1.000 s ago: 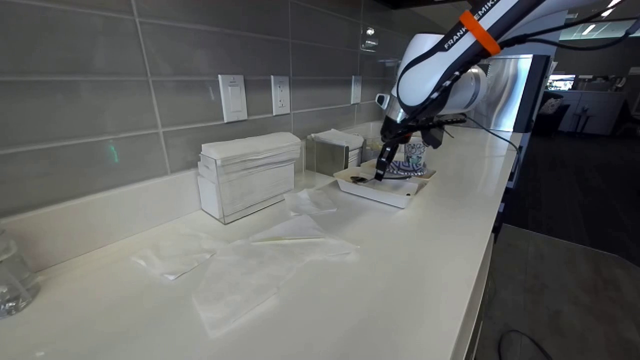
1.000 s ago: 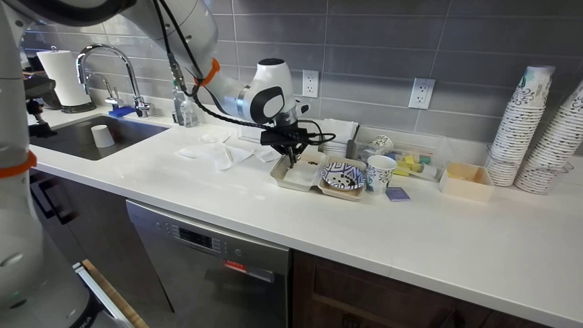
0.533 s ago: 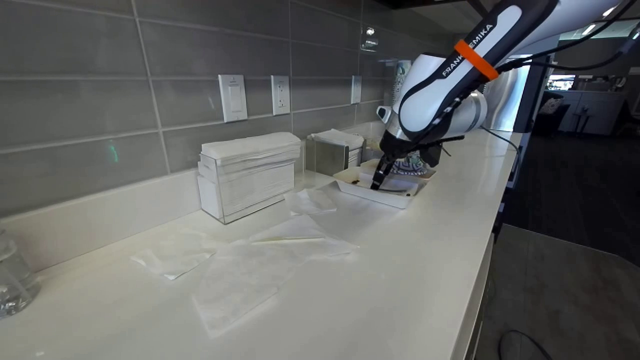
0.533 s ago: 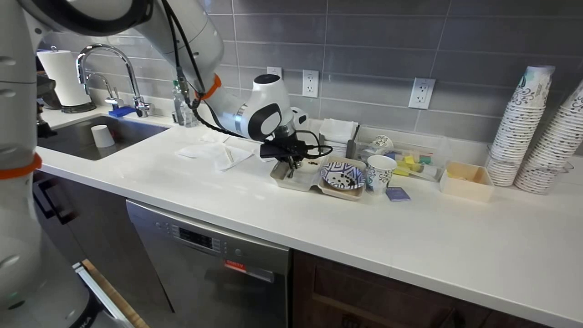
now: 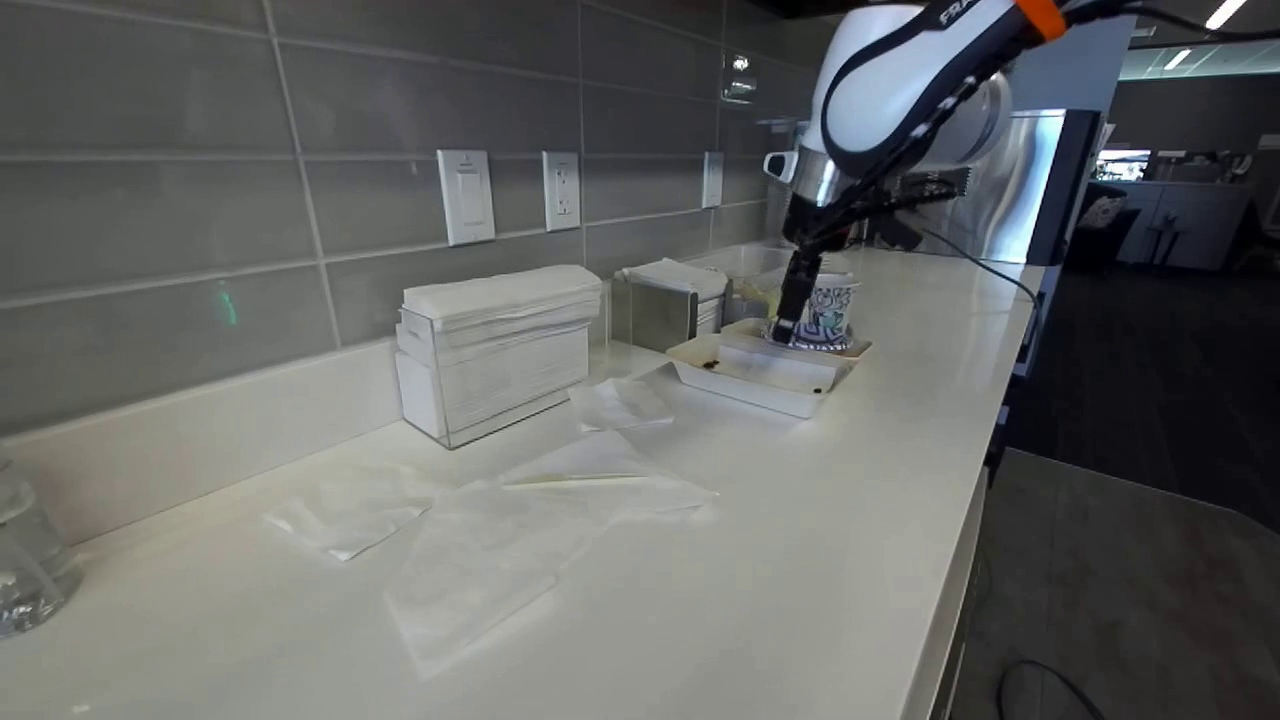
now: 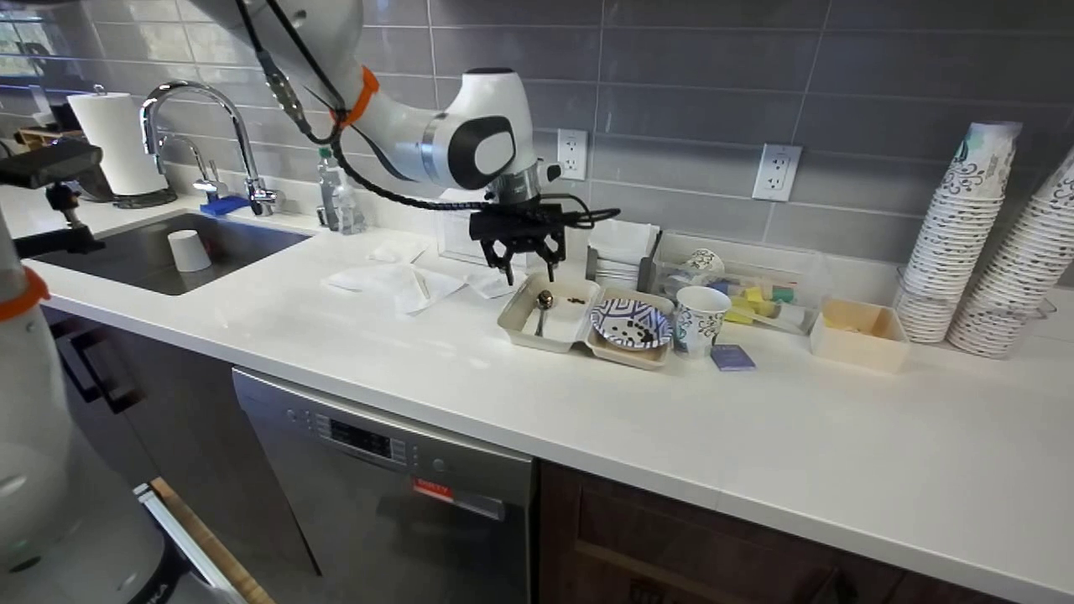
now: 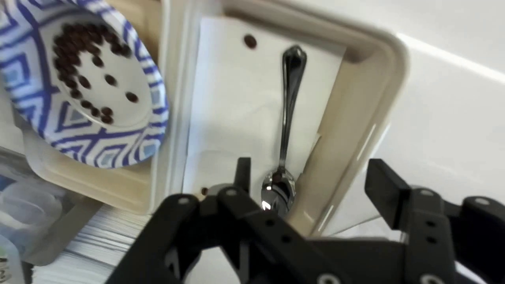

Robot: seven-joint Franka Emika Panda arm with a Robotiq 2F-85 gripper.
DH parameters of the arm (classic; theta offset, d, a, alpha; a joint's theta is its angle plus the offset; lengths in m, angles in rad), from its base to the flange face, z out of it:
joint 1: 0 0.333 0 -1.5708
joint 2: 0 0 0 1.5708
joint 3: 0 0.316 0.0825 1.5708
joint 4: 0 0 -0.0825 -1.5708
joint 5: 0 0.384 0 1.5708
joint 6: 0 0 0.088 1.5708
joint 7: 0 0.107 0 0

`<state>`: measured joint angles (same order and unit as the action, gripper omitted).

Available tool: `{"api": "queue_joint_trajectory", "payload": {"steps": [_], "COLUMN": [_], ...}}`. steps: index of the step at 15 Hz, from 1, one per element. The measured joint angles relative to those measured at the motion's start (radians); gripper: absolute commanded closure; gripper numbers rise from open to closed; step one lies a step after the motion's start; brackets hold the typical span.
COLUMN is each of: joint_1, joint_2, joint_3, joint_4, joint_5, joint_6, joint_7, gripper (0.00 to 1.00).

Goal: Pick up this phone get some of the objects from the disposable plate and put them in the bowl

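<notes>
The dark metal spoon (image 7: 288, 102), called a phone in the task, lies in the disposable plate (image 7: 388, 75), a shallow pale tray lined with white paper. Its head (image 6: 545, 299) points toward the wall. Small dark beans, the objects (image 7: 250, 41), lie scattered on the plate; a dark spot shows in the spoon's head. My gripper (image 7: 310, 179) hovers above the plate's wall-side end, jaws wide apart and nothing between them. In the wrist view its linkage covers the tip of the spoon's head. The blue-patterned bowl (image 7: 112, 148), holding several beans, stands in the joined second tray half.
A patterned paper cup (image 6: 701, 319) stands right beside the bowl, with a purple packet (image 6: 732, 357) near it. Behind are a napkin holder (image 6: 623, 243) and a clear bin of packets (image 6: 755, 289). Loose napkins (image 5: 590, 500) lie on the counter. Tall cup stacks (image 6: 956, 235) stand farther along.
The gripper, earlier shut on the spoon, dipped into the plate, let it go, then opened and rose toward the wall. The spoon now lies in the plate.
</notes>
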<state>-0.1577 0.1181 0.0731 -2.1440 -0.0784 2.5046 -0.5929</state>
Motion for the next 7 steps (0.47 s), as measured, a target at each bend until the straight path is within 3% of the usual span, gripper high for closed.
{"api": "queue_joint_trajectory", "payload": {"steps": [2,4,7], "joint_1": [0.014,0.023,0.042], "joint_2": [-0.081,-0.137,-0.179], "joint_3": [-0.036,-0.052,-0.06], "joint_4": [0.007,0.024,0.048], "joint_5": [-0.08,-0.089,-0.079], "joint_6": [-0.175,-0.358,-0.47], "joint_7": [0.016,-0.019,-0.081], "gripper": [0.0,0.0,0.0]}}
